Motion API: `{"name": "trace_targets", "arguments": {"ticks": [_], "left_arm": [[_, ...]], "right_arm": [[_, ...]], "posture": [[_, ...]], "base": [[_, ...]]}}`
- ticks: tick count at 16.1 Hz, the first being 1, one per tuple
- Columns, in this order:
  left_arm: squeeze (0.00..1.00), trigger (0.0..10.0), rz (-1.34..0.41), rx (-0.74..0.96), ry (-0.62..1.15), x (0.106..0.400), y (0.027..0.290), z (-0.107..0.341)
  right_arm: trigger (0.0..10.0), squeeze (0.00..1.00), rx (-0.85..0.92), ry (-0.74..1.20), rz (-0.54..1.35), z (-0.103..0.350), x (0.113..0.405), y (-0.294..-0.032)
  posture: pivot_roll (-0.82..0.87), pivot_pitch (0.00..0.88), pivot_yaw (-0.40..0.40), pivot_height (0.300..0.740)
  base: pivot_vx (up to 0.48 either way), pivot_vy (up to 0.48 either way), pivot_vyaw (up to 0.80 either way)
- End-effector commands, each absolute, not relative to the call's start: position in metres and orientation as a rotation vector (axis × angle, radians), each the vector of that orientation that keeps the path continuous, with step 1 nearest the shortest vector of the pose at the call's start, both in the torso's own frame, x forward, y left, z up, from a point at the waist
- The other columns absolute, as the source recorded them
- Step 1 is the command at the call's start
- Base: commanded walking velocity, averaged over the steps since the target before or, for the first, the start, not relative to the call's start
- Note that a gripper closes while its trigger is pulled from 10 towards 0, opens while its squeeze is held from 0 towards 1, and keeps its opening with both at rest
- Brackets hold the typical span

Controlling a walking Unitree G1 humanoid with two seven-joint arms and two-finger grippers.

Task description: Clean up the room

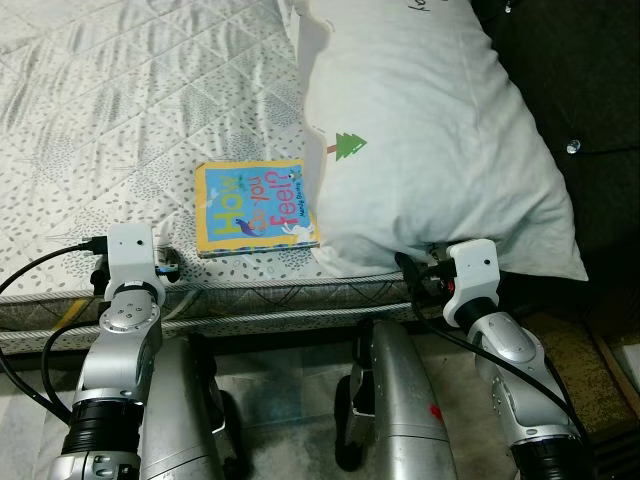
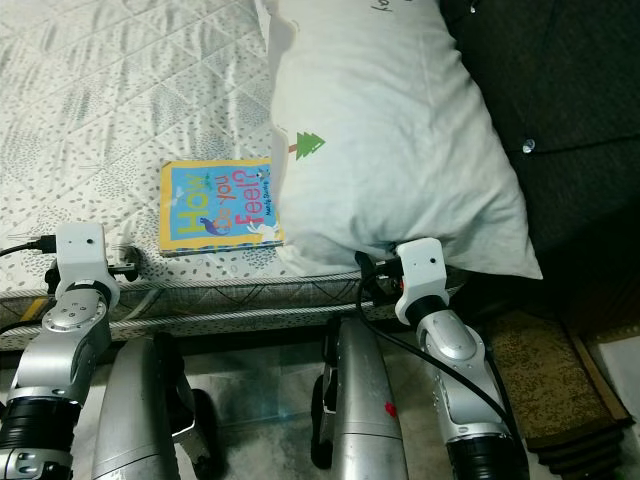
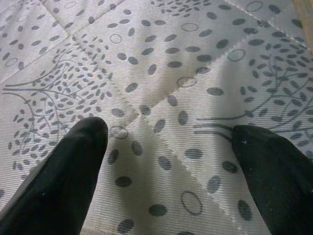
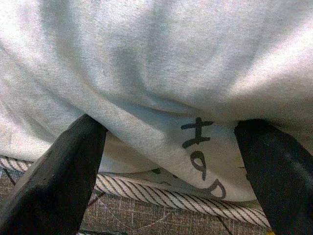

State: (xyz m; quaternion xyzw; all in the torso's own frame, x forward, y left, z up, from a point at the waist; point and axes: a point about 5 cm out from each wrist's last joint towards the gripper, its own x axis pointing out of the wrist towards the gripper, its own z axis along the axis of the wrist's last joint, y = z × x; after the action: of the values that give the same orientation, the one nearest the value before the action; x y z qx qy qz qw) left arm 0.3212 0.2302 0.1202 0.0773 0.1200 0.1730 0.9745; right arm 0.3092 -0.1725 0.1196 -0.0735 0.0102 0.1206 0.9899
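Observation:
A big white pillow (image 1: pixel 420 130) with a small green tree print lies along the right side of the quilted mattress (image 1: pixel 110 120), its near corner hanging over the edge. A colourful children's book (image 1: pixel 255 207) lies flat beside it, partly tucked under the pillow. My right gripper (image 4: pixel 168 161) is open at the pillow's near underside (image 4: pixel 161 73), one finger (image 4: pixel 54 176) on each side, above the mattress piping. My left gripper (image 3: pixel 168 161) is open just over bare mattress fabric (image 3: pixel 161 63) near the front edge, left of the book.
A dark upholstered headboard or chair (image 1: pixel 590 110) stands right of the pillow. A brown mat (image 2: pixel 540 380) lies on the floor at the lower right. My own legs (image 1: pixel 395 400) stand against the bed's front edge (image 1: pixel 270 300).

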Motion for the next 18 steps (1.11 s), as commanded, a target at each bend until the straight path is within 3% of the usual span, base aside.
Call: {"name": "trace_targets", "arguments": {"ticks": [1,8,10,14,18], "left_arm": [[0.0,10.0,0.395,0.168,0.262,0.315,0.24,0.116],[0.0,10.0,0.408,0.17,0.254,0.314,0.241,0.117],[0.0,10.0,0.373,0.122,0.297,0.267,0.203,0.098],[0.0,10.0,0.28,0.098,0.189,0.261,0.18,0.114],[0.0,10.0,0.258,0.09,0.182,0.271,0.178,0.112]], "right_arm": [[10.0,0.0,-0.151,0.045,0.24,0.112,0.306,-0.175],[10.0,0.0,-0.15,0.044,0.24,0.112,0.306,-0.175],[10.0,0.0,-0.145,0.042,0.238,0.111,0.309,-0.176],[10.0,0.0,-0.143,0.039,0.241,0.111,0.31,-0.175],[10.0,0.0,-0.144,0.039,0.24,0.11,0.31,-0.175]], "posture": [[-0.03,0.301,-0.069,0.528],[-0.03,0.299,-0.068,0.528],[-0.02,0.291,-0.065,0.528],[-0.02,0.287,-0.065,0.528],[-0.02,0.288,-0.067,0.528]], "base": [[0.0,0.0,0.0],[0.0,0.0,0.0],[0.0,0.0,0.0],[0.0,0.0,0.0],[0.0,0.0,0.0]]}}
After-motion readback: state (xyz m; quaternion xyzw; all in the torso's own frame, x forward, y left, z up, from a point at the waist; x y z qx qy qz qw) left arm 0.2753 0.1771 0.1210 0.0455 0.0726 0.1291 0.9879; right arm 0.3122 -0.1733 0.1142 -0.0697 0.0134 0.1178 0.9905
